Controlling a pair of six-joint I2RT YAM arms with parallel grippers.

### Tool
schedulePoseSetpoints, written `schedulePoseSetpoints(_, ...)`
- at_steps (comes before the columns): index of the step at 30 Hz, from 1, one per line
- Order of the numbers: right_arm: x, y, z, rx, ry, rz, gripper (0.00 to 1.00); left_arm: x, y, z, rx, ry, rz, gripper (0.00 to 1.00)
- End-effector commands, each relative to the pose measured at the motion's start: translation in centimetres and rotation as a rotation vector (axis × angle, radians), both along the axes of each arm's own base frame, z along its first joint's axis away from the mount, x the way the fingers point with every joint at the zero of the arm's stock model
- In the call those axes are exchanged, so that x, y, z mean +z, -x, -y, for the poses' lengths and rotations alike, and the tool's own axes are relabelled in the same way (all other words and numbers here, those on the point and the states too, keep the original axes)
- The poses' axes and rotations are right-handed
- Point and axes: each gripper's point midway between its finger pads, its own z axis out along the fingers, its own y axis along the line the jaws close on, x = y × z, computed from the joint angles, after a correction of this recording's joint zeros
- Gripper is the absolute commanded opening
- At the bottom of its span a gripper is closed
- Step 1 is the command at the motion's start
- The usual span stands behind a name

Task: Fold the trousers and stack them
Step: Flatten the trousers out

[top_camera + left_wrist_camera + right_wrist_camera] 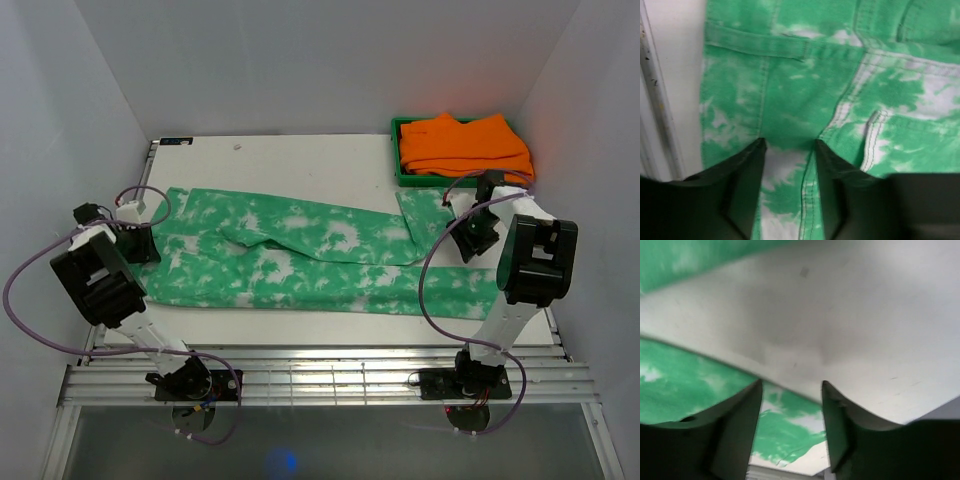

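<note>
**Item 1: trousers** (300, 255). Green with white mottling, laid lengthwise across the white table (300, 160). Waist end at the left, both legs running to the right. The far leg is rumpled near its middle and the near leg lies flatter. The leg ends reach the right side of the table, just short of the green tray (398, 178).

**Item 2: left gripper** (138, 243). Set down at the waist end of the trousers. In the left wrist view the left gripper (789, 145) has its dark fingers (747, 187) standing partway apart, with green-and-white cloth and a stitched seam filling the gap. The waistband (755, 45) crosses just ahead. The fingers only straddle the cloth.

**Item 3: right gripper** (478, 240). Low over the leg ends, near the tray. In the right wrist view the right gripper (791, 385) has its fingers (737, 432) partway apart. The bare white table top shows across the gap, with green cloth below it. The view is blurred, but nothing is pinched.

**Item 4: orange garments** (465, 148). Folded and piled in the tray at the far right corner, apart from the trousers
</note>
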Motion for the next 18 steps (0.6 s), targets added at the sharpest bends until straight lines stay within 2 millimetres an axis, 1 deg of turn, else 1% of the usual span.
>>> schedulePoseSetpoints(1,7.4,-7.8,-2.8,-0.083,-0.164,0.351,0.6,2.6,0.7,0.1,-0.06,-0.046,0.049,0.61)
schedulePoseSetpoints(2,8.7,-8.5,-3.9,-0.089,-0.22,0.384,0.62,4.2,0.3,0.5,-0.075,-0.06,0.091,0.69)
schedulePoseSetpoints(3,10.5,-9.6,-4.5,-0.137,-0.255,0.427,0.64,5.1,0.0,0.8,-0.088,-0.06,0.118,0.73)
schedulePoseSetpoints(4,11.3,-10.3,-5.1,-0.152,-0.281,0.454,0.64,6.1,-0.5,1.6,-0.116,-0.043,0.16,0.75)
schedulePoseSetpoints(5,11.9,-11.0,-6.6,-0.141,-0.305,0.469,0.64,6.9,-0.9,1.8,-0.13,-0.059,0.183,0.78)
schedulePoseSetpoints(6,12.0,-11.6,-7.4,-0.148,-0.314,0.48,0.64,7.8,-1.5,2.7,-0.161,-0.076,0.208,0.79)
schedulePoseSetpoints(7,12.5,-12.4,-8.3,-0.174,-0.333,0.497,0.63,8.3,-2.0,3.0,-0.18,-0.083,0.232,0.79)
schedulePoseSetpoints(8,12.4,-13.3,-10.1,-0.152,-0.344,0.516,0.63,8.7,-2.6,3.7,-0.195,-0.089,0.25,0.8)
schedulePoseSetpoints(9,12.2,-13.8,-11.5,-0.145,-0.348,0.523,0.63,8.7,-2.7,4.1,-0.201,-0.096,0.255,0.81)
schedulePoseSetpoints(10,12.1,-14.3,-12.3,-0.173,-0.334,0.532,0.63,8.7,-3.1,4.0,-0.203,-0.12,0.258,0.81)
schedulePoseSetpoints(11,11.4,-15.1,-14.4,-0.145,-0.336,0.543,0.62,8.4,-3.5,4.7,-0.211,-0.122,0.255,0.81)
schedulePoseSetpoints(12,11.1,-15.5,-15.2,-0.144,-0.323,0.553,0.61,7.8,-3.5,4.9,-0.205,-0.117,0.246,0.81)
schedulePoseSetpoints(13,10.7,-16.0,-15.8,-0.149,-0.312,0.566,0.6,7.8,-3.9,4.9,-0.2,-0.117,0.251,0.81)
schedulePoseSetpoints(14,10.0,-16.6,-17.1,-0.149,-0.289,0.582,0.61,7.4,-3.9,5.2,-0.191,-0.1,0.239,0.81)
schedulePoseSetpoints(15,9.7,-17.0,-17.8,-0.148,-0.274,0.598,0.61,7.1,-4.0,5.2,-0.183,-0.089,0.231,0.81)
schedulePoseSetpoints(16,9.4,-17.5,-17.4,-0.167,-0.213,0.63,0.62,6.7,-4.1,5.2,-0.173,-0.078,0.22,0.81)
schedulePoseSetpoints(17,8.4,-17.6,-18.6,-0.148,-0.193,0.633,0.62,6.5,-4.2,5.1,-0.161,-0.073,0.211,0.81)
schedulePoseSetpoints(18,8.5,-18.4,-19.0,-0.149,-0.176,0.679,0.63,6.2,-4.1,5.1,-0.157,-0.067,0.205,0.81)
